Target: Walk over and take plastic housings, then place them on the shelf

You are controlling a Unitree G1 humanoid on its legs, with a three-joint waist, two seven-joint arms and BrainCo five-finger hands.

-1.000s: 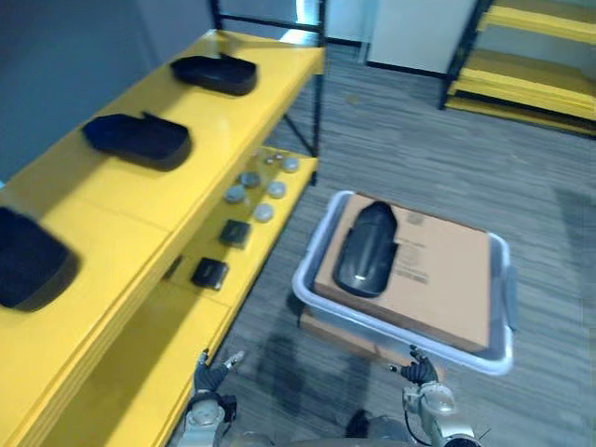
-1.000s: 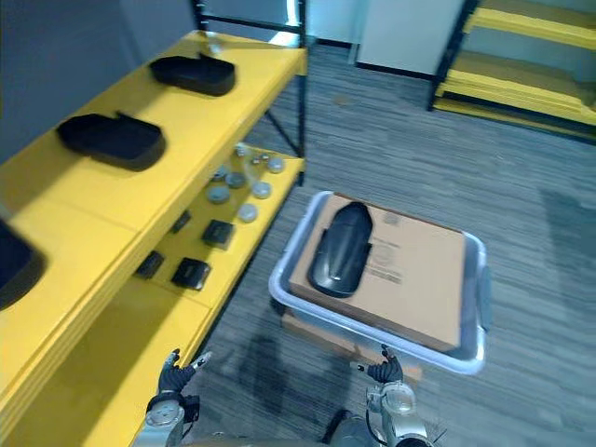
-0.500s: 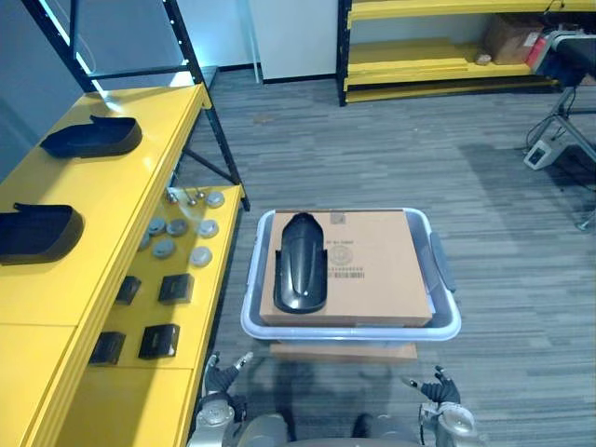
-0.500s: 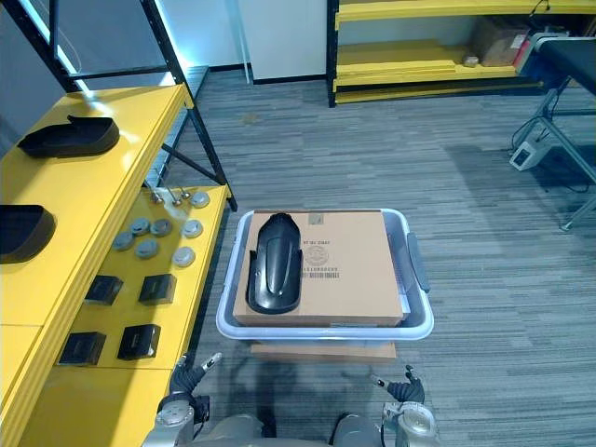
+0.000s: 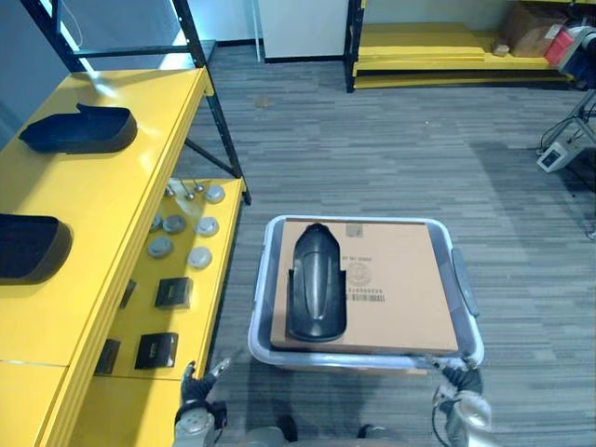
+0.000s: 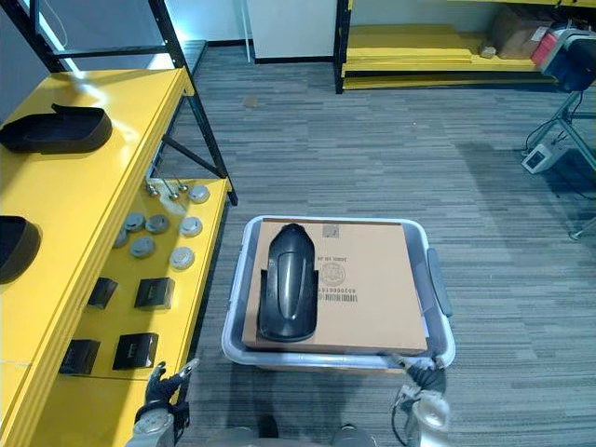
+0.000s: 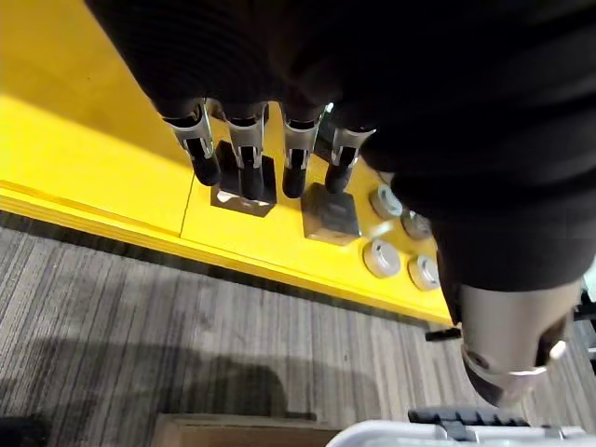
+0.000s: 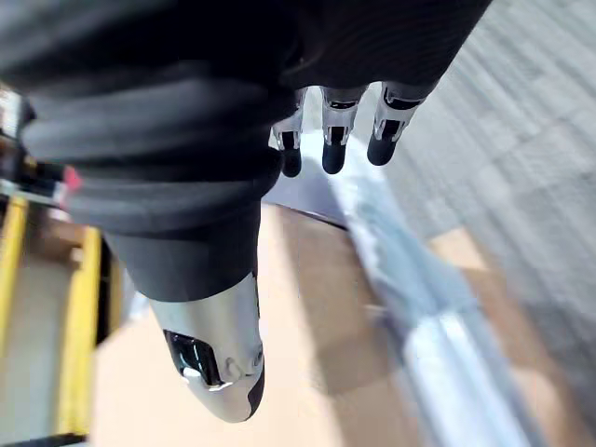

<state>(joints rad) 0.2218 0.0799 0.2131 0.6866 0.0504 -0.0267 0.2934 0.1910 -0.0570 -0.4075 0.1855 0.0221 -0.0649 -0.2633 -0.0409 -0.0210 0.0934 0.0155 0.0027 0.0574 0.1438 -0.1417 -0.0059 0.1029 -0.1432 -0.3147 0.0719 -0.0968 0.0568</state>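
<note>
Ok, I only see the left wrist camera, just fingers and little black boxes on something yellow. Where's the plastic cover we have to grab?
Observer: The cover lies on a cardboard box inside a grey tub on the floor, just ahead of the robot.
Operator: Is the other hand holding it?
Observer: No, the right hand is open and empty, by the tub's near corner.
Operator: Are any on the shelf already?
Observer: Three: a far cover, a middle cover and a near cover, now out of view, on the yellow shelf's top level.
</note>
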